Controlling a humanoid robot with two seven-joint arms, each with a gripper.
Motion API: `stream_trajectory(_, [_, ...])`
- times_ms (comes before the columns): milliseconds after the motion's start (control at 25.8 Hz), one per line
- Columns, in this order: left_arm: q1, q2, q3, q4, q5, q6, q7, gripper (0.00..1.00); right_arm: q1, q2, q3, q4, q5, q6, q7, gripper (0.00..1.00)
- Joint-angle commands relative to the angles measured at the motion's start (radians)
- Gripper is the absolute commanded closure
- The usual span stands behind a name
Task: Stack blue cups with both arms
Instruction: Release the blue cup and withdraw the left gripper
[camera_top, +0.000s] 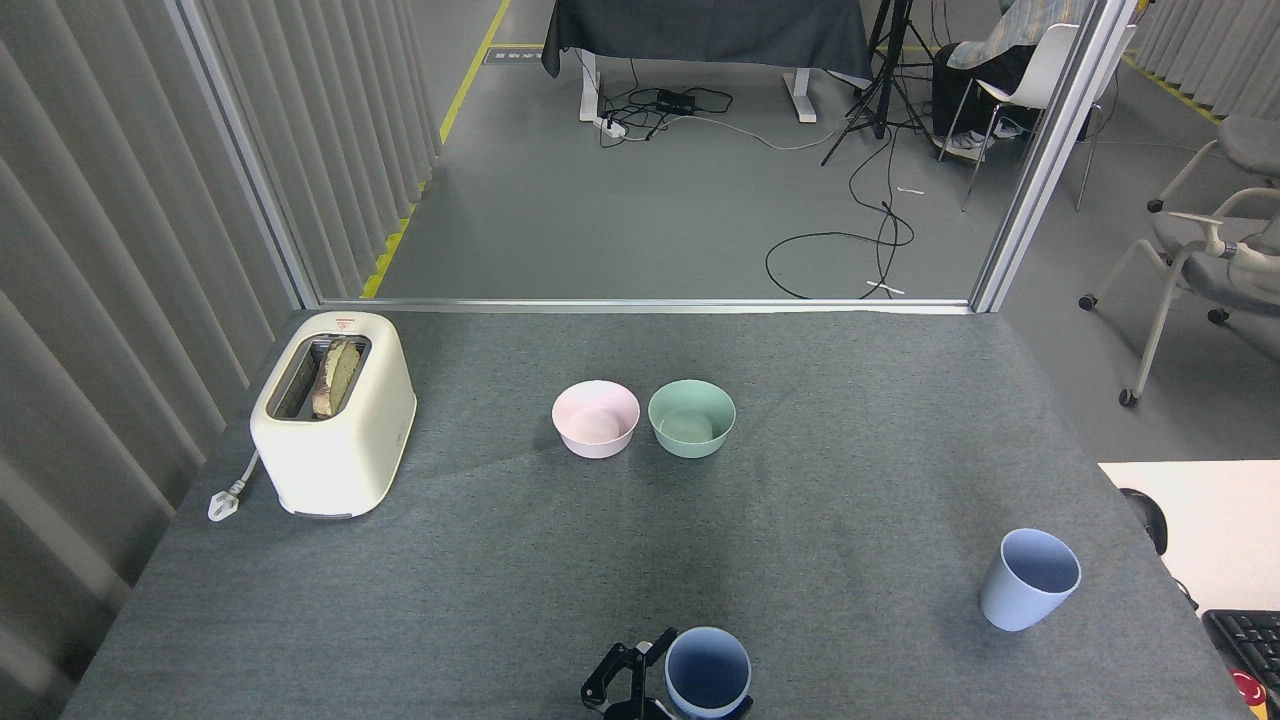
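1. A pale blue matte plastic tumbler (707, 672) stands upright at the near edge of the grey fabric-covered table (500, 580), well in front of the mint-green bowl (691, 418), its mouth open upward.
2. A black gripper with thin jointed metal fingers (655, 685) sits against this tumbler at the bottom edge of the view. One finger (612, 676) shows to the tumbler's left and a dark tip shows low on its right side, so the fingers appear to sit around the tumbler.
3. Which arm this gripper belongs to cannot be told, since the arm itself is cut off by the view's edge.
4. A second pale blue tumbler (1029, 579) stands alone, well to the right of and nearer than the mint-green bowl, close to the table's right edge.
5. A pale pink round bowl (595, 418) sits just left of the mint-green bowl, nearly touching.
6. A cream two-slot toaster (333, 413) holding a slice of bread (335, 377) stands well left of the mint-green bowl, its white plug (224, 500) lying on the table beside it.
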Motion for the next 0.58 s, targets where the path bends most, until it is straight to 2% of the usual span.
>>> stream_trajectory(0, [0.032,0.026,0.005,-0.048,0.006,-0.019,0.0,0.0,0.0,-0.002,0.0,0.0,0.0,0.0,-0.001,0.0])
stream_trajectory(116, [0.08,0.07,0.005,-0.102,0.014,-0.067,0.0,0.0,-0.001,-0.002,0.0,0.0,0.0,0.0,-0.001,0.0])
stream_trajectory(388, [0.159,0.141,0.008,-0.18,0.02,-0.085,0.001,0.0,-0.001,0.001,0.002,0.0,0.0,0.0,-0.001,0.0])
stream_trajectory(466, [0.178,0.148,0.041,-0.183,0.02,-0.082,0.004,0.0,-0.001,0.001,0.0,0.0,0.0,0.0,-0.001,0.0])
stream_trajectory(543, [0.186,0.151,0.122,-0.178,0.02,-0.081,0.01,0.0,-0.005,0.001,0.0,0.0,-0.002,0.001,0.001,0.0])
